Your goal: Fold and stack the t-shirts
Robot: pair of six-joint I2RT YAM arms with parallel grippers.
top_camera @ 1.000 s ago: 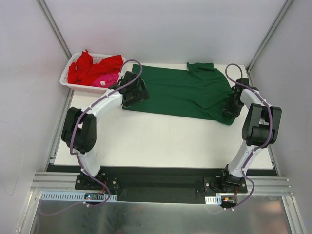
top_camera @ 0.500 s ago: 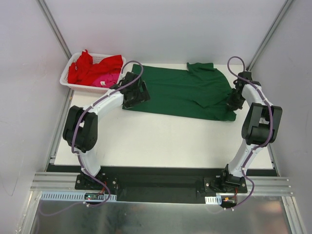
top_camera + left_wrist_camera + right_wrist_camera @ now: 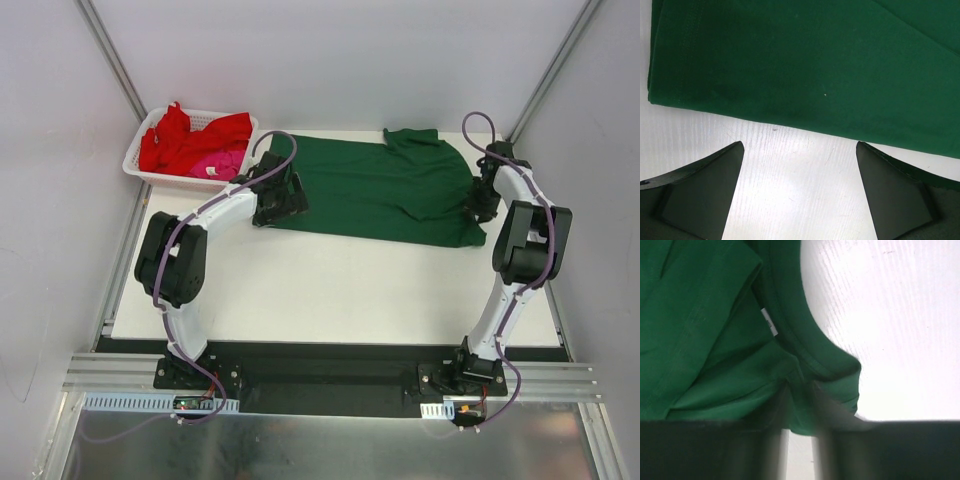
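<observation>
Now, from above, the right pincer (image 3: pixel 484 205) has climbed from the near right corner of the dark green t-shirt (image 3: pixel 380 190) to its collar side. The left pincer (image 3: pixel 280 200) has barely edged along the opposite end. The tee lies spread on the worktop (image 3: pixel 330 290), partly folded. The white basket (image 3: pixel 135 167) at the far left holds a red t-shirt (image 3: pixel 175 140) and a pink t-shirt (image 3: pixel 225 162), both waiting. At the left wrist, that pincer gapes wide over bare worktop, just beside the tee's edge. At the right wrist, the fingers (image 3: pixel 832 450) stand narrow, parted over the green fabric by the collar (image 3: pixel 790 335), likely straightening it after a first fold.
</observation>
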